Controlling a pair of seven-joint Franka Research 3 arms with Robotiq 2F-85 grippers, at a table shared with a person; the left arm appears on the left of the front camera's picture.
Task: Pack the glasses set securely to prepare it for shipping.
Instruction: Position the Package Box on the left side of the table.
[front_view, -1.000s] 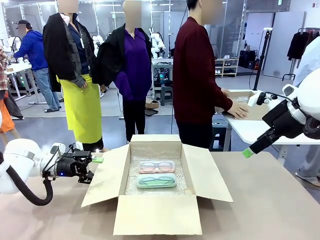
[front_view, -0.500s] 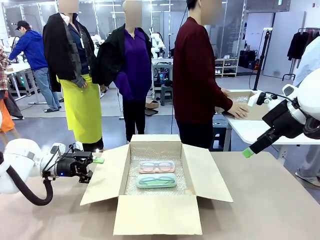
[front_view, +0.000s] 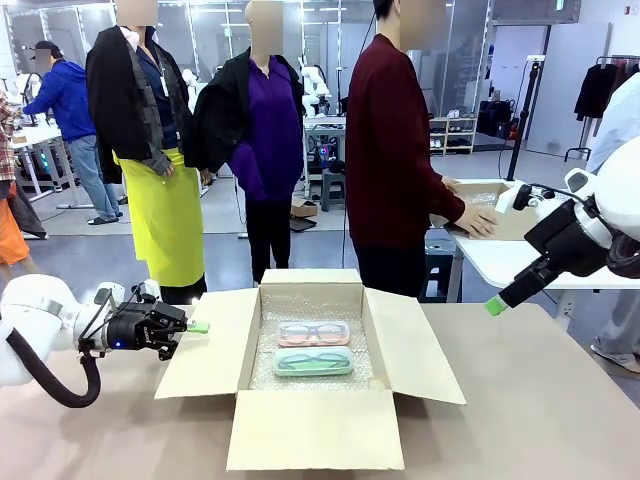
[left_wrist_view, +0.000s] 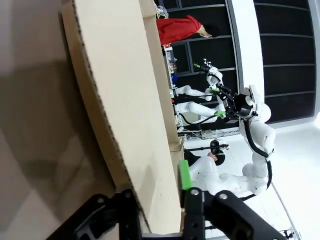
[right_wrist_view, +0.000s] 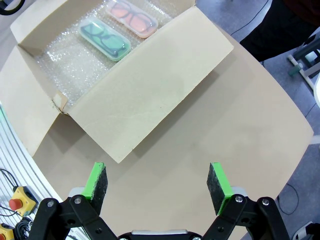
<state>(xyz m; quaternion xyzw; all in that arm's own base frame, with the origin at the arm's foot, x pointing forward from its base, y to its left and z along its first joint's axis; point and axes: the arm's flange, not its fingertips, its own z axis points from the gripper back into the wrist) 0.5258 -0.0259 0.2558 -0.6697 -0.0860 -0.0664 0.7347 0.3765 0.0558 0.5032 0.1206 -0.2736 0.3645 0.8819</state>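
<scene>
The glasses set lies on bubble wrap inside an open cardboard box (front_view: 310, 432): a pinkish case (front_view: 313, 333) behind a mint-green case (front_view: 312, 362). My left gripper (front_view: 192, 327) is shut on the outer edge of the box's left flap (front_view: 205, 350); in the left wrist view the flap (left_wrist_view: 115, 105) runs between the fingers of that gripper (left_wrist_view: 157, 200). My right gripper (front_view: 496, 304) hangs open above the table to the right of the box. Its wrist view looks down past the open gripper (right_wrist_view: 157, 182) at the right flap (right_wrist_view: 150, 100), the green case (right_wrist_view: 105, 39) and the pink case (right_wrist_view: 132, 17).
All the box's flaps are spread outward on the tan table (front_view: 540, 420). A person in a maroon top (front_view: 390, 150) stands beyond the box, turned to a side table (front_view: 500, 255), hands on something there.
My left gripper has shut on the left flap's edge and drawn it a little to the left and outward. The right arm has not moved.
</scene>
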